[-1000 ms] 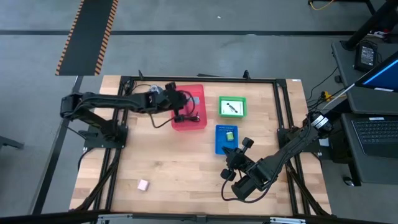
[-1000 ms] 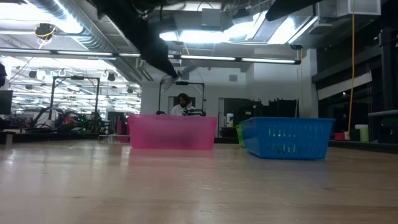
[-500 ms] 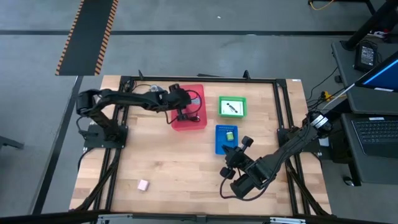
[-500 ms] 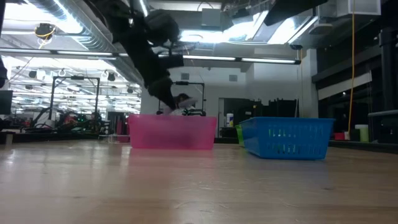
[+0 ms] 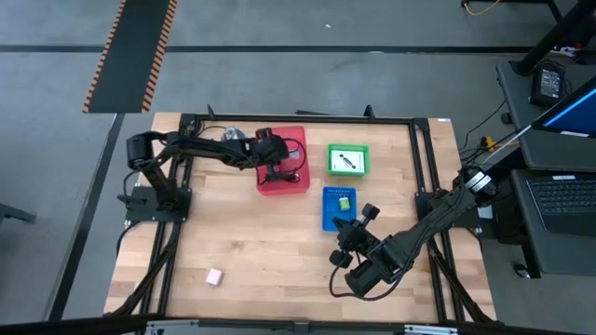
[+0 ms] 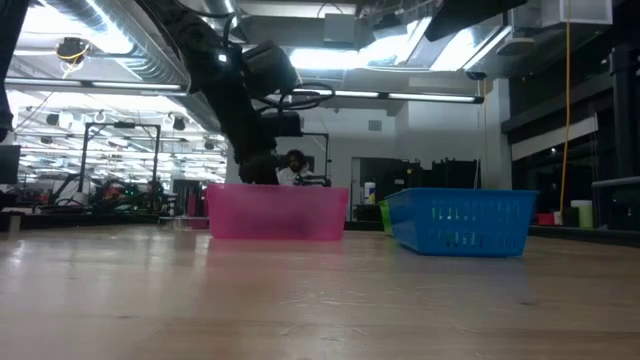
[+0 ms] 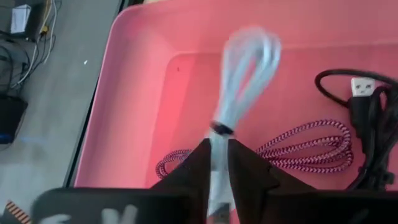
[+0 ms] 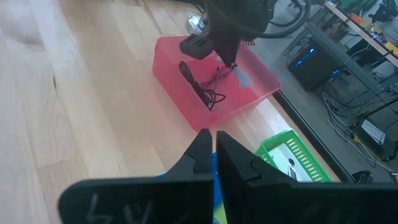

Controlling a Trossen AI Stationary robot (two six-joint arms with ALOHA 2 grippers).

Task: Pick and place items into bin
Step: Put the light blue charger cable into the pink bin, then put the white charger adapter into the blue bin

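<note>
My left gripper (image 5: 281, 169) hangs over the pink bin (image 5: 282, 160), just opening to let go of a silvery-blue bundled cable (image 7: 244, 62). A dark red braided cord (image 7: 298, 142) and a black USB cable (image 7: 367, 106) lie on the bin's floor. My right gripper (image 5: 350, 226) waits shut by the blue bin (image 5: 339, 207), which holds a tiny green-white piece (image 5: 344, 202). A white card with a black mark (image 5: 347, 160) lies in the green bin. The pink cube (image 5: 214, 276) rests on the table near its near left corner. My left gripper has the silvery-blue cable between its two fingers, at the tied end by the dark band (image 7: 221, 130). The fingers come from above, slanting down, and lie along the bundle. The looped end (image 7: 252, 46) sticks out past the fingertips, lifted clear above the bin floor.
A round silver disc (image 5: 233, 135) sits on the table left of the pink bin. Pink, green and blue bins cluster at the table's far middle. Bare wood stretches across the near half around the pink cube. People and equipment show in the room beyond.
My left gripper has gone down toward the pink bin, carrying the silvery-blue cable, while its arm has swung in toward the bin from the left. It has just begun to open on the cable. The right arm has kept still.
</note>
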